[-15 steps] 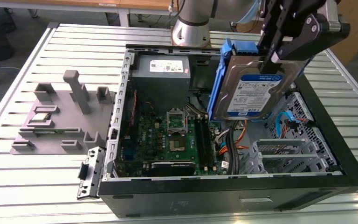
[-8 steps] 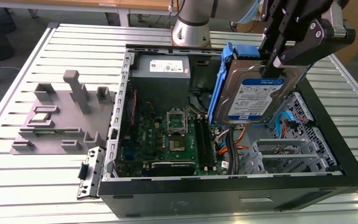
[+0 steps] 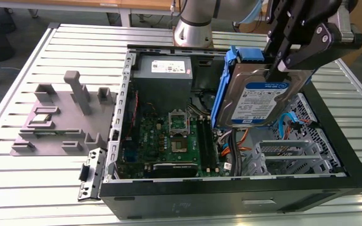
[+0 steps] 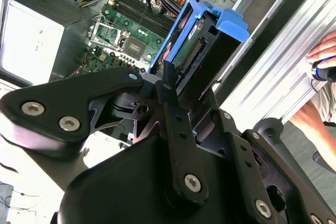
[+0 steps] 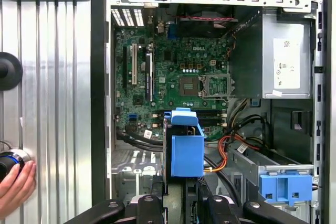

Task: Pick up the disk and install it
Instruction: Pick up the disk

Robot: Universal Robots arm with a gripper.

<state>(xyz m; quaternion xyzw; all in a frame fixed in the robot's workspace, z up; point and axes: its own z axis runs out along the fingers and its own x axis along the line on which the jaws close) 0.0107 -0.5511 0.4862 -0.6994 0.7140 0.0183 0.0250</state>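
Observation:
The disk (image 3: 256, 101) is a silver drive with a white-and-blue label, framed by a blue carrier bracket. It hangs on edge above the open computer case (image 3: 231, 188), over the case's side toward the exterior view's right. My gripper (image 3: 276, 69) is shut on its upper edge. In the second wrist view a black finger (image 4: 170, 95) presses against the carrier of the disk (image 4: 197, 51). In the first wrist view the disk (image 5: 186, 148) shows end-on over the motherboard (image 5: 173, 77), between the fingers of my gripper (image 5: 184, 204).
A grey power-supply box (image 3: 162, 70) sits at the case's far end. A lone blue bracket (image 5: 286, 184) lies in the drive bay. A grey fixture (image 3: 61, 117) stands on the slatted table at the exterior view's left. A person's hand (image 5: 13, 182) rests beside the case.

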